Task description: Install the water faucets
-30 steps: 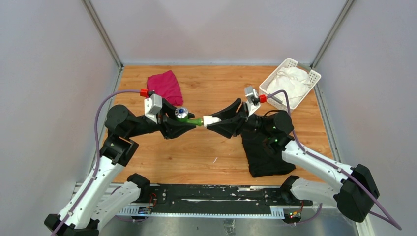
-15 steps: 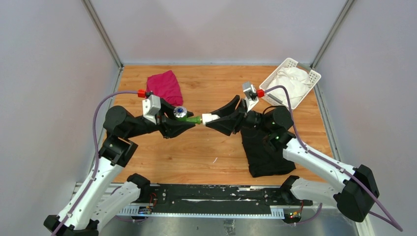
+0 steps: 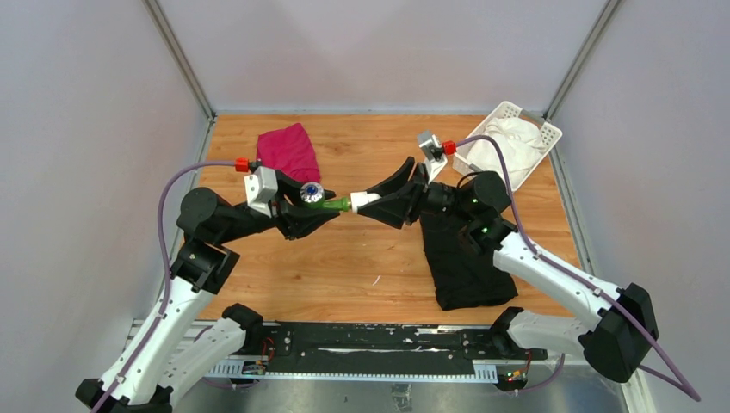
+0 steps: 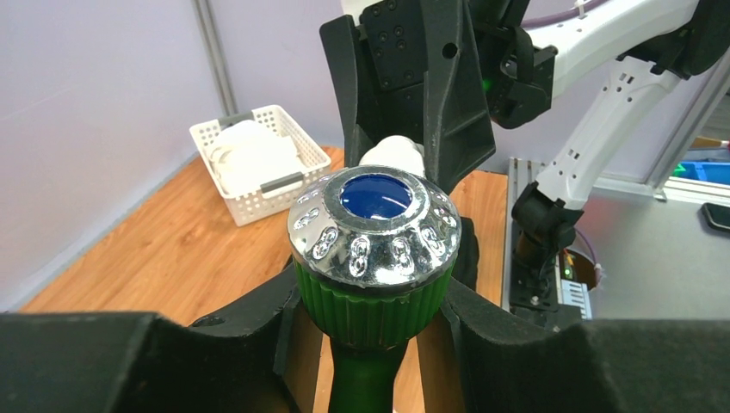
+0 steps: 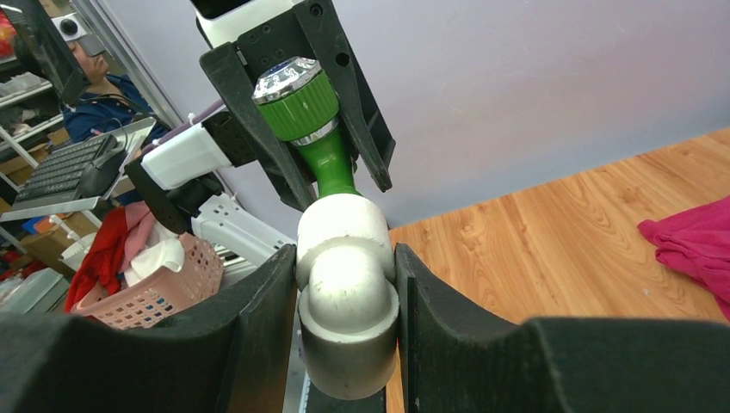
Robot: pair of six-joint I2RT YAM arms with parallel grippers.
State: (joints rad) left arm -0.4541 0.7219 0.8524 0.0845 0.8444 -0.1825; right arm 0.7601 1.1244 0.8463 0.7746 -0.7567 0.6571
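Note:
Above the middle of the table the two arms meet tip to tip. My left gripper (image 3: 317, 209) is shut on the green tap (image 3: 330, 205), a ribbed green body with a chrome knob and blue cap (image 4: 373, 225). Its spout end meets the white pipe fitting (image 3: 363, 201), an elbow piece. My right gripper (image 3: 376, 205) is shut on that fitting (image 5: 348, 297), its two dark fingers pressed on either side. In the right wrist view the green tap (image 5: 317, 129) stands straight out of the fitting's mouth, between the left gripper's fingers (image 5: 258, 129).
A red cloth (image 3: 289, 149) lies at the back left of the wooden table (image 3: 361, 258). A white basket (image 3: 508, 143) holding a white cloth stands at the back right. A black cloth (image 3: 460, 258) lies under the right arm.
Both grippers, still joined at the tap and fitting, have drifted a little to the left and toward the back. The wrists have rotated slightly. Both grips are unchanged.

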